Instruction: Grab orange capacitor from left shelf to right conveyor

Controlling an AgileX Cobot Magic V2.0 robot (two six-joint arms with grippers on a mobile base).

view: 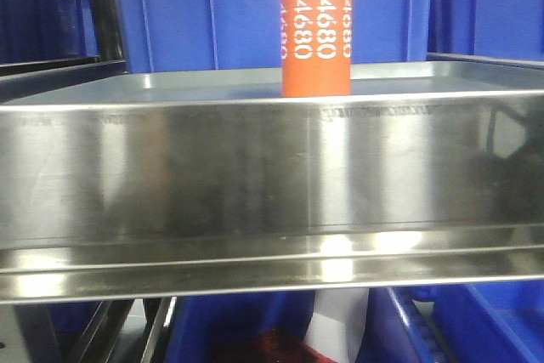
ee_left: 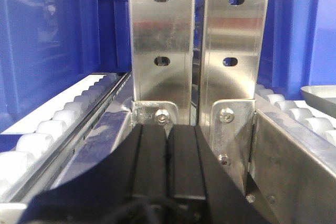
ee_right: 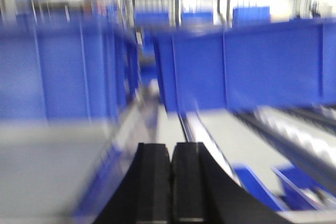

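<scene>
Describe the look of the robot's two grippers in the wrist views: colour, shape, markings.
The left gripper has two matte black, flat rectangular fingers with lengthwise ridges, widening into a curved black base. The right gripper shows the same black, curved shape, though its view is blurred. No markings or cables are clear.

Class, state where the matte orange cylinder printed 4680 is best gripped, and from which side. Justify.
Grip the matte orange cylinder across its curved sides, on the upper half, coming from the front over the brushed steel shelf's tall lip. It stands upright, and that lip seems to hide its base.
</scene>
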